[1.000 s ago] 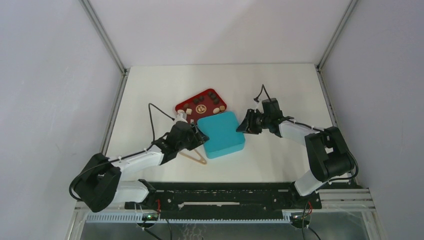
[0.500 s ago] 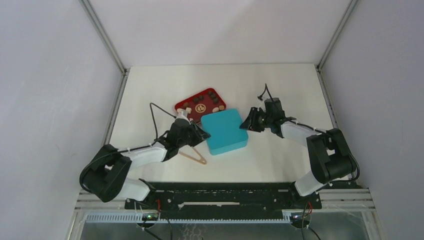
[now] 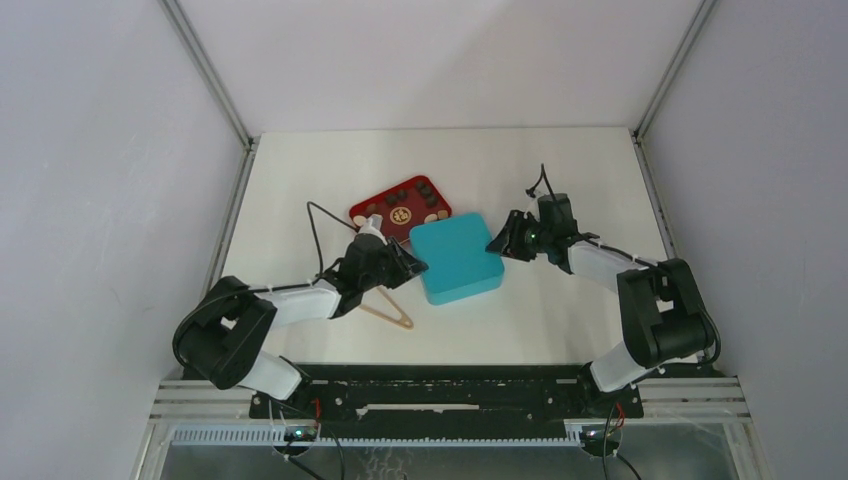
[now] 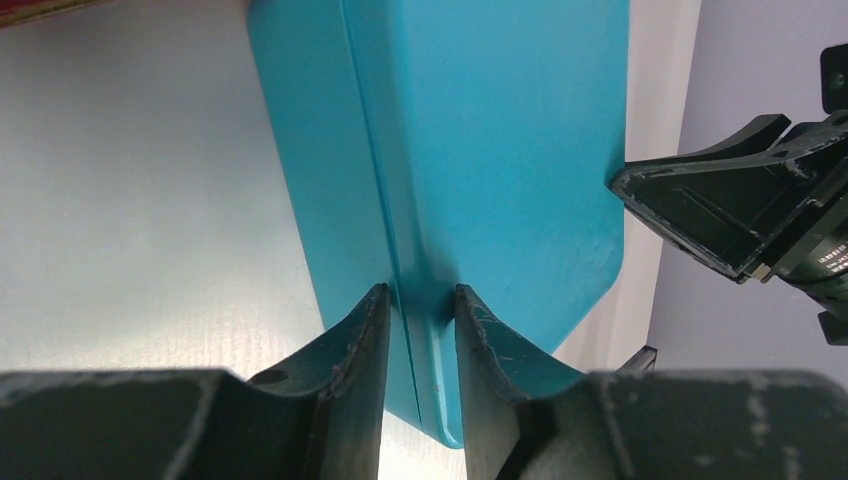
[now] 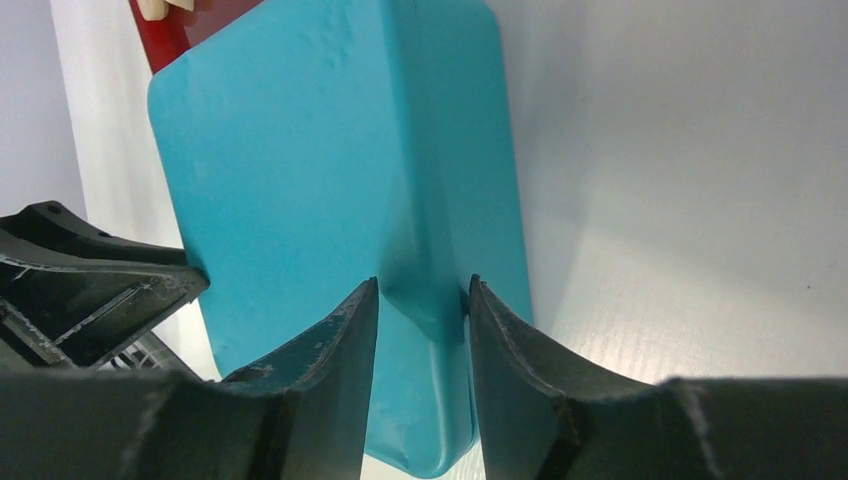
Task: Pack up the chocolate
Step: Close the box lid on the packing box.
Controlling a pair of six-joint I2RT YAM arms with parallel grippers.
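Closest to the robot, the wooden tongs [image 3: 392, 313] are seen lying flat on the white table [image 3: 540, 180], just beside the left arm, and they are not held by anything. A little farther in, the teal box [image 3: 456, 258] is gripped from both sides. The left pincer [image 3: 410, 268] is closed most of the way on the box's left edge, with one finger [image 4: 365, 335] on each side of the thin line where the lid meets the bottom. The right pincer [image 3: 497, 245] is closed about halfway on the opposite edge, and the box is touched by both of its fingers [image 5: 335, 345] too. The lid is still on, so nothing inside can be seen. Behind the box, touching it or very close, the red tray [image 3: 358, 211] is found, and the chocolate [image 3: 425, 190] is spread over it in small dark, tan and pale bits. No piece has been packed yet. The step in hand is probably getting the box open. Next, the lid would likely have to be lifted straight up while the bottom is kept down. After that, the tongs would most likely be needed for the small pieces.
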